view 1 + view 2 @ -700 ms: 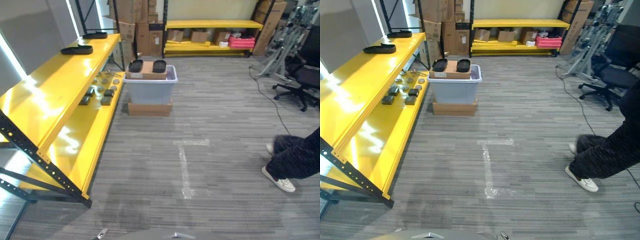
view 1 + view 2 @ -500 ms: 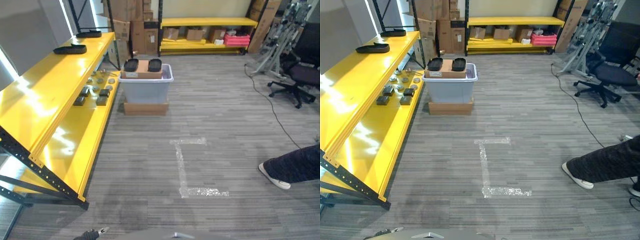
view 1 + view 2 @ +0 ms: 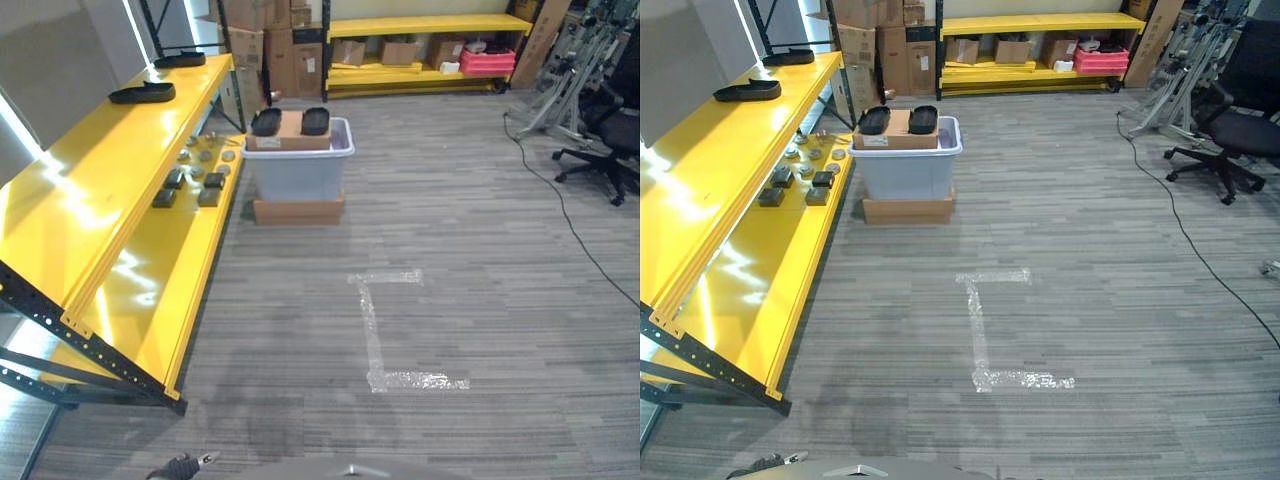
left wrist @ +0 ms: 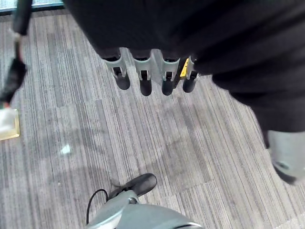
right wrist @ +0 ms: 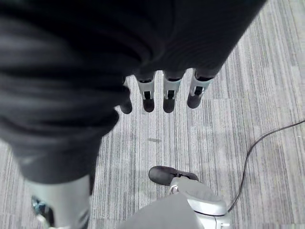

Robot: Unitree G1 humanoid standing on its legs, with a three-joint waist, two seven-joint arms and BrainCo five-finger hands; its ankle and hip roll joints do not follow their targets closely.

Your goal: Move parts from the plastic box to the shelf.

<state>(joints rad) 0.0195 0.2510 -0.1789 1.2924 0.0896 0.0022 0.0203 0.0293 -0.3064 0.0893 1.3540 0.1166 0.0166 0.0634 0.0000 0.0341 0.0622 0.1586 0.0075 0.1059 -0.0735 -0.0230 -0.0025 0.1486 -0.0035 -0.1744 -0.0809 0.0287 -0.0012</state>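
Parts, small dark blocks and pale discs, already lie on the lower yellow shelf at the left; just right of it the plastic box sits on a flat carton, a cardboard box and two black trays across its top. Both are well ahead across bare floor. The left robot hand and right robot hand hang empty, fingers straight and apart. Walking in, a hanging hand could clip the shelf's corner.
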